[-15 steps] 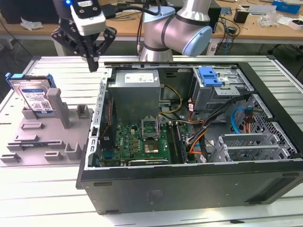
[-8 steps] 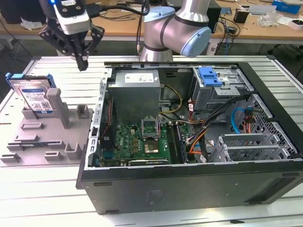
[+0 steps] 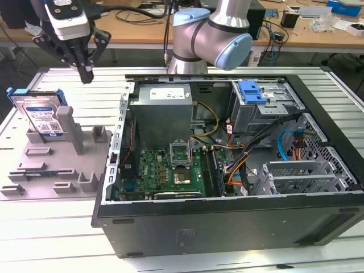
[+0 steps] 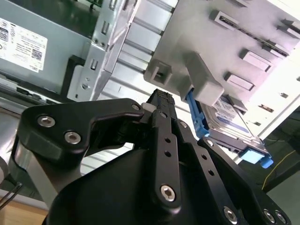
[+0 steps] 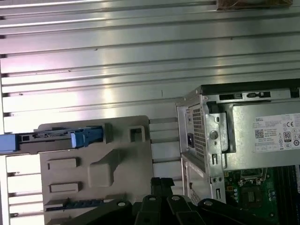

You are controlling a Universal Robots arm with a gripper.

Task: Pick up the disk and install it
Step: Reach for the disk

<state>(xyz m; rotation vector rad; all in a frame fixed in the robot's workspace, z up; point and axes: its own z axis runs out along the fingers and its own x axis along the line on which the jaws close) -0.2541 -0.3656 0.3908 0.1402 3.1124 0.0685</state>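
The grey stand [image 3: 57, 162] partly hides the disk [image 3: 41, 115].

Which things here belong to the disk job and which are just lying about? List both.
For the job:
- disk, standing in the grey rack
- gripper, shut and empty, near the disk
- computer case, open

Lying about:
- power supply box
- green circuit board
- desk clutter behind
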